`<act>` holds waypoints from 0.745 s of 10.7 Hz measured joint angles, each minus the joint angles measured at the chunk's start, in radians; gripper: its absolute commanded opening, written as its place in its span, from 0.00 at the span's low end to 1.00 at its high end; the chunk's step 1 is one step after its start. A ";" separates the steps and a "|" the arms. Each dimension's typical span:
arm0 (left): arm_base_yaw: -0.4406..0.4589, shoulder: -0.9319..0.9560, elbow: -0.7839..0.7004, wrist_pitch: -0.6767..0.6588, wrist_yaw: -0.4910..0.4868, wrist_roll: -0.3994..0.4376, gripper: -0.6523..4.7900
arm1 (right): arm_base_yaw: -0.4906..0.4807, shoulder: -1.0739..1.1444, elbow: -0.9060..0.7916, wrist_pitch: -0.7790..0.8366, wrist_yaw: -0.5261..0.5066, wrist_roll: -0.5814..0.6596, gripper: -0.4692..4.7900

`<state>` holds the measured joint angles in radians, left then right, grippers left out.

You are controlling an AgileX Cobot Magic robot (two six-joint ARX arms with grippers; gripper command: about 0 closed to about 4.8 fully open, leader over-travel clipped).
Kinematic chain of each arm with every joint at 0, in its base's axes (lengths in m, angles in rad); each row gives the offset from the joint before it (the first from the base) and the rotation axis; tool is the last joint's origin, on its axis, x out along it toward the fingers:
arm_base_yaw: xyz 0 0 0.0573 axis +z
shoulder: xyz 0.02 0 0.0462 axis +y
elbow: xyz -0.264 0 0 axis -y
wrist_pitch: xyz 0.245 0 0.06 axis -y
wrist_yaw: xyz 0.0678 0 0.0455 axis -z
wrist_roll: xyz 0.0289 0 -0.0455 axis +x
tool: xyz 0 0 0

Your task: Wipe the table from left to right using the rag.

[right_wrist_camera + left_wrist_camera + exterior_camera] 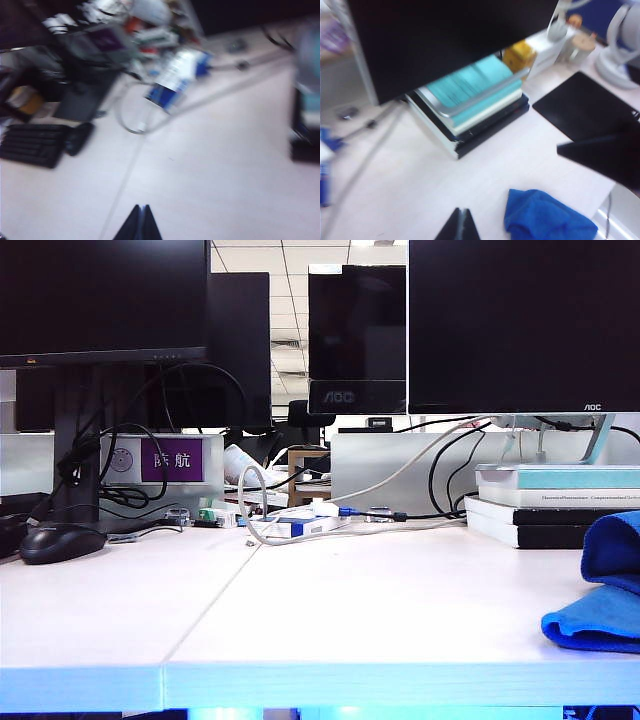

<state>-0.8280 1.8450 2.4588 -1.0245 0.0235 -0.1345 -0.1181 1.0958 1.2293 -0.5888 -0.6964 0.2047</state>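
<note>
- The bright blue, soft microfibre rag [600,590] lies bunched at the far right edge of the exterior view, on the wide, flat white table [330,610]. Its long axis appears to run up and down the frame, a thick rounded fold [590,630] spreads leftward at its base, and part of it is cut off by the frame.
- In the left wrist view the rag [545,217] is a crumpled heap beside the table's edge, near a stack of teal and black books [470,107] under a dark monitor [450,40].
- The left gripper [459,226] shows as two black fingertips pressed together, holding nothing, high above the table and well away from the rag.
- The right gripper [138,224] is likewise pinched closed and empty, over bare table by the thin seam line [125,180]; this view is blurred.
- A smooth black computer mouse [60,542] rests at the left of the exterior view.
</note>
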 measured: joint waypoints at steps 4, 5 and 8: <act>-0.013 -0.291 0.002 -0.138 -0.045 0.113 0.11 | 0.061 -0.208 0.001 0.046 0.170 0.000 0.08; -0.013 -0.355 0.005 -0.175 -0.049 0.119 0.11 | 0.060 -0.259 0.001 0.047 0.200 -0.001 0.08; -0.013 -0.561 0.004 -0.394 -0.177 0.136 0.11 | 0.064 -0.427 -0.017 0.051 0.211 -0.069 0.08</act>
<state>-0.8413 1.2839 2.4626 -1.4185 -0.1539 0.0013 -0.0544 0.6689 1.2121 -0.5373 -0.4850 0.1356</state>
